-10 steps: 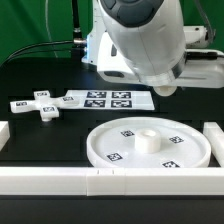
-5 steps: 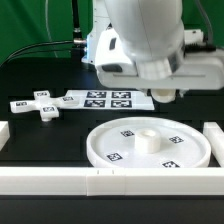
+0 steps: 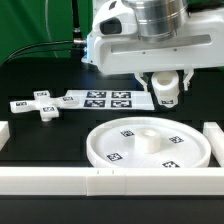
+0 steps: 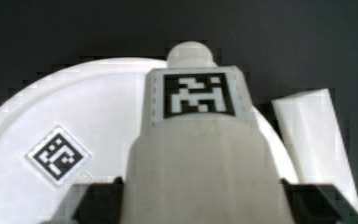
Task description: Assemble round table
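The large round disc (image 3: 150, 146) lies flat on the black table with its central hub (image 3: 148, 139) facing up. It also shows in the wrist view (image 4: 51, 120). My gripper (image 3: 165, 84) is shut on the short cylindrical leg (image 3: 165, 93) and holds it in the air behind the disc, toward the exterior view's right. In the wrist view the leg (image 4: 197, 130) fills the middle with its tag facing the camera, between my dark fingers (image 4: 98, 200), with the gripper (image 4: 197, 206) closed round it. The cross-shaped foot (image 3: 40, 105) lies at the exterior view's left.
The marker board (image 3: 108, 99) lies behind the disc. White border rails run along the front (image 3: 100, 181), the left (image 3: 4, 133) and the right (image 3: 213, 140); the right rail also shows in the wrist view (image 4: 311, 120).
The arm has risen and shifted. The leg in the gripper, mostly hidden behind the hand before, now shows below it.
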`<action>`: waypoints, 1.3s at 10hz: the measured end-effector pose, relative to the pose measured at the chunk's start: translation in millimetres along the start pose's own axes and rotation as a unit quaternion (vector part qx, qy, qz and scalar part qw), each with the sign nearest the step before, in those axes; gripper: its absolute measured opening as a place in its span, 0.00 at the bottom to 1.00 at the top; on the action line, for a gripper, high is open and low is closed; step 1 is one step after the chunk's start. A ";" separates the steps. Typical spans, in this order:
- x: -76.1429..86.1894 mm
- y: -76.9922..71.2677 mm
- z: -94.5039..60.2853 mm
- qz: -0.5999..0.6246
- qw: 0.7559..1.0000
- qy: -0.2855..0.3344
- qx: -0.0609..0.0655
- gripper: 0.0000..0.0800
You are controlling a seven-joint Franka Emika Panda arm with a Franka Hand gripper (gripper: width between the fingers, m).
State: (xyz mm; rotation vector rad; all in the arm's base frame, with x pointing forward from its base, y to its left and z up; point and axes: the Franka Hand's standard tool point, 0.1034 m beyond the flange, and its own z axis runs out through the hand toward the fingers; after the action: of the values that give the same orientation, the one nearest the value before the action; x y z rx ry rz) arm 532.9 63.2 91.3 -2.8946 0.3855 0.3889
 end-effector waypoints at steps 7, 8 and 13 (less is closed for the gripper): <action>29.3 8.1 -25.4 -0.095 0.970 0.222 -0.019 0.51; 33.1 9.3 -28.3 -0.096 0.960 0.263 -0.019 0.51; 26.7 14.1 -27.1 -0.153 0.927 0.340 -0.044 0.51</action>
State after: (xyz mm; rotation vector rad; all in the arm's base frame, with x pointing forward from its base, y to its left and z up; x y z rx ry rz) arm 560.1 37.6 107.2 -3.0197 -0.0042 -0.6794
